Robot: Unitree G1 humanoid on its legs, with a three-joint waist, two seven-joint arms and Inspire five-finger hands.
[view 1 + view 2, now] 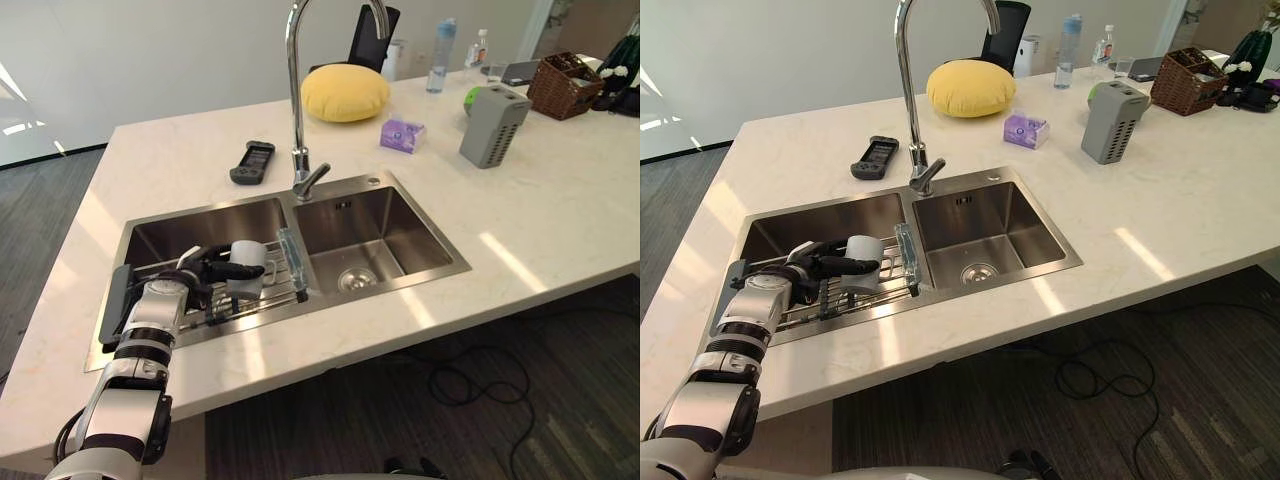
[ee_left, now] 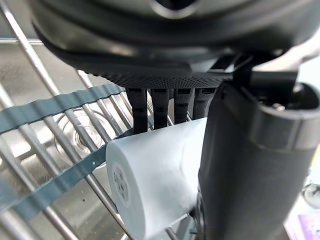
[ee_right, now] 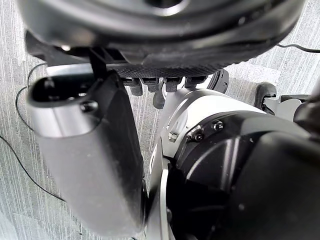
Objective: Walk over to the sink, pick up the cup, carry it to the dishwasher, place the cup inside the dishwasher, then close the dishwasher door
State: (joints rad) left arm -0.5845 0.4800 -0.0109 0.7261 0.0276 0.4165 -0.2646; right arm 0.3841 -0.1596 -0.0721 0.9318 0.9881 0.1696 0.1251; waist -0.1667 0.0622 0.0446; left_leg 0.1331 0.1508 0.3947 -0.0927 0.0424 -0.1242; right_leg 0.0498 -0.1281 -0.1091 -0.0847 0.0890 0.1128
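A white cup [image 1: 248,262] lies on the wire rack [image 1: 285,292] across the left basin of the steel sink [image 1: 455,268]. My left hand [image 1: 175,295] reaches into that basin from the near left. It is shut on the cup, with the thumb across the near side and the fingers on the far side. In the left wrist view the cup [image 2: 160,175] sits between the fingers [image 2: 162,107] and the thumb [image 2: 240,175], still resting on the rack bars. My right hand [image 3: 85,150] hangs low above the carpet, relaxed and holding nothing.
A tall chrome faucet [image 1: 297,100] rises behind the divider between the basins. On the counter behind lie a black remote [image 1: 252,162], a yellow cushion [image 1: 345,92], a purple packet [image 1: 402,133], a grey box [image 1: 492,125] and a wicker basket [image 1: 565,85].
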